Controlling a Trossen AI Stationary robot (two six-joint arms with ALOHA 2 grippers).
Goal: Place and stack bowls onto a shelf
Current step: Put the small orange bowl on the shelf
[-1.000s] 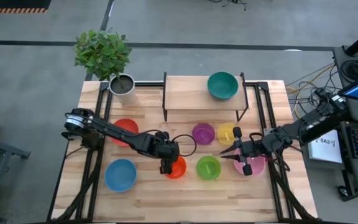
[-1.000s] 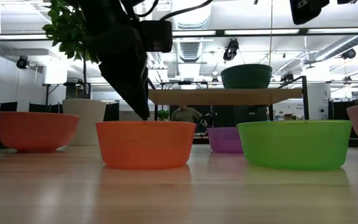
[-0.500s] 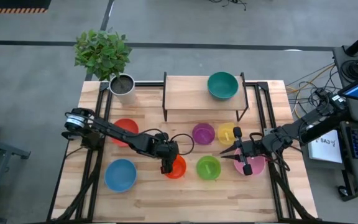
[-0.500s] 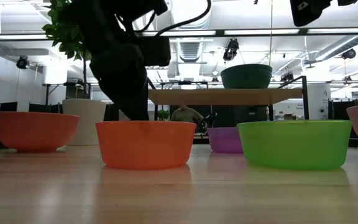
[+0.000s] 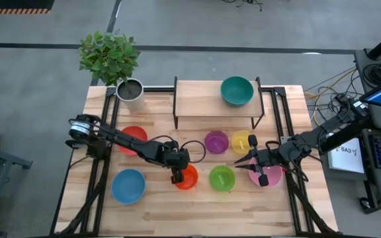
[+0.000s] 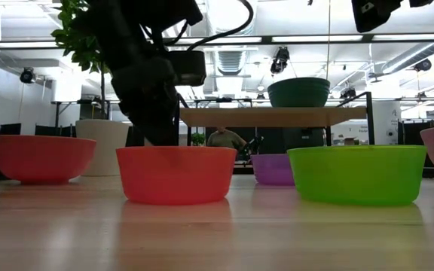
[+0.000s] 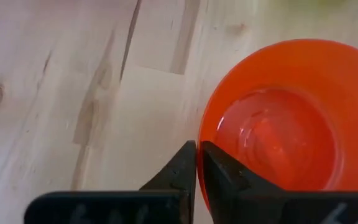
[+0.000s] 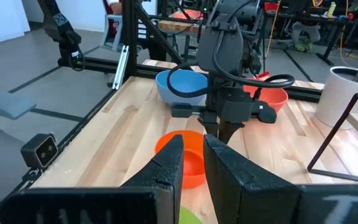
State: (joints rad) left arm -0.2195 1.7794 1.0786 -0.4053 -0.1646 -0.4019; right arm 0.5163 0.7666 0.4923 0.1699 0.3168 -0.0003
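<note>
The orange bowl (image 5: 188, 177) stands on the table in the near row, left of the green bowl (image 5: 221, 178). My left gripper (image 5: 176, 177) comes down on its left rim and is shut on it. My right gripper (image 5: 243, 165) hangs over the left side of the pink bowl (image 5: 273, 176). Its fingers stand a little apart with nothing between them. The teal bowl (image 5: 237, 90) sits upright on the right part of the shelf (image 5: 200, 99). On the table also stand the purple (image 5: 216, 141), yellow (image 5: 241, 141), red (image 5: 133, 137) and blue (image 5: 128, 186) bowls. My left gripper (image 7: 196, 168) pinches the orange bowl's rim (image 7: 201, 146) on the side toward the table's left edge, one finger inside the bowl and one outside. The fingers come from above, pointing down. The bowl (image 6: 175, 175) stands upright with its base on the table.
A grey pot with a green plant (image 5: 129, 90) stands at the far left corner beside the shelf. The shelf's left and middle parts are bare wood. Black frame rails run along the table's left and right sides. People and desks show in the room beyond.
My left gripper has shut on the orange bowl's left rim, where its fingers stood open a second ago. The bowl has stayed in place on the table.
</note>
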